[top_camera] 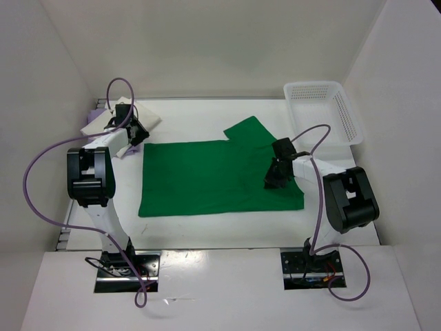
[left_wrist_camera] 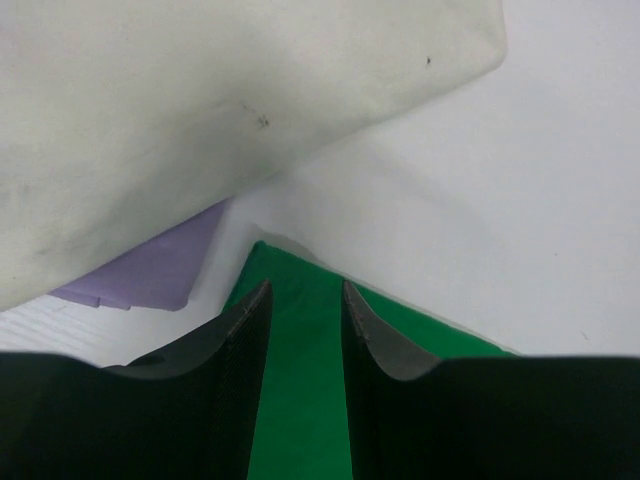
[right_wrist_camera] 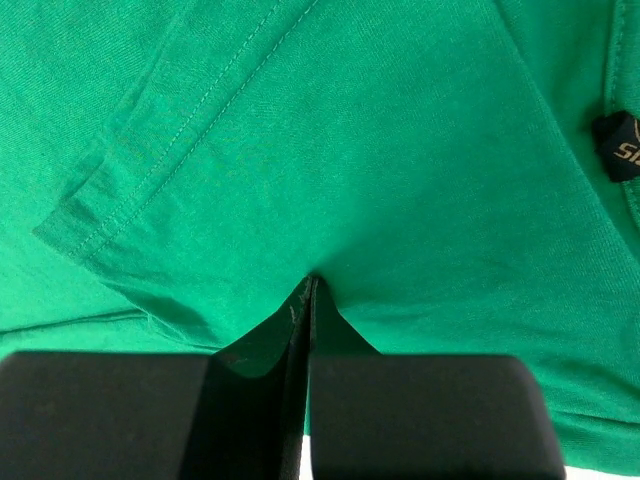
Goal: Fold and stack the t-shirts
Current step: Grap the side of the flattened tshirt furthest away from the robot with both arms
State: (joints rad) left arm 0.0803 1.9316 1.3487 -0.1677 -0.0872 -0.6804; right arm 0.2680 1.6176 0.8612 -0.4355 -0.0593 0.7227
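The bright green t-shirt [top_camera: 207, 179] lies spread flat mid-table, one sleeve pointing to the back. My right gripper [top_camera: 275, 178] rests on its right part. In the right wrist view that gripper [right_wrist_camera: 308, 282] is shut, and the green cloth [right_wrist_camera: 350, 150] lies flat under its tips. My left gripper [top_camera: 138, 132] hovers at the shirt's back left corner. Its jaws [left_wrist_camera: 305, 290] stand apart, with green cloth [left_wrist_camera: 295, 360] showing below the gap. The folded cream t-shirt [left_wrist_camera: 200, 120] lies on the lavender t-shirt [left_wrist_camera: 150, 270] just beyond, at the back left [top_camera: 147, 116].
A white mesh basket [top_camera: 313, 86] stands at the back right corner. White walls close in the table at the back and on both sides. Purple cables loop off both arms.
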